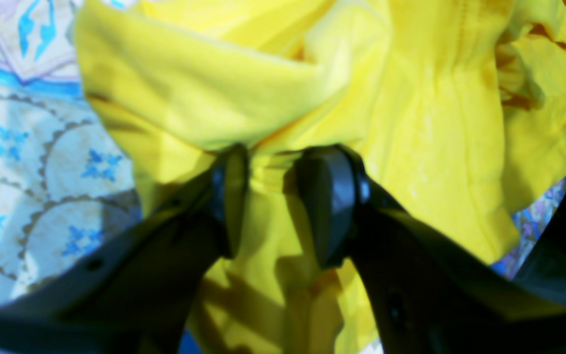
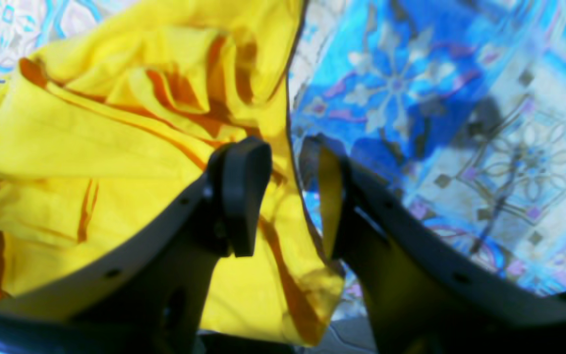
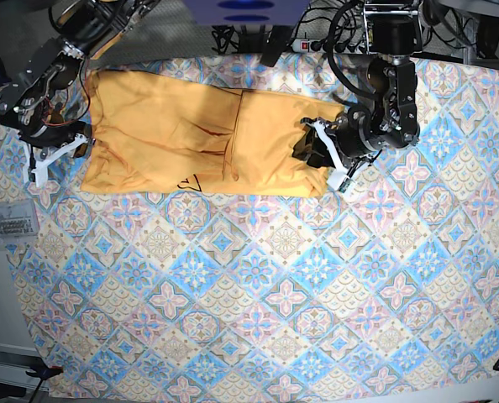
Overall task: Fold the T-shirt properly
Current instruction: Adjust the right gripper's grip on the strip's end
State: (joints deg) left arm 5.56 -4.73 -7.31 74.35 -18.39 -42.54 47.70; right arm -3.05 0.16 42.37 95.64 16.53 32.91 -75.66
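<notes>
The yellow-orange T-shirt (image 3: 191, 134) lies stretched left to right across the far part of the table, with a fold line running down its middle. My left gripper (image 3: 317, 155) sits at its right end. In the left wrist view the left gripper (image 1: 273, 162) is open, its black fingers (image 1: 327, 206) pressed down astride a ridge of the T-shirt (image 1: 410, 123). My right gripper (image 3: 65, 151) is at the left end. Close up, the right gripper (image 2: 283, 147) is open, and the T-shirt's dark-trimmed edge lies on the table below the jaws.
The blue-pink patterned tablecloth (image 3: 275, 277) covers the whole table in front of the shirt. Cables and a power strip (image 3: 291, 38) lie behind the far edge. A small grey box (image 3: 10, 222) sits at the left edge.
</notes>
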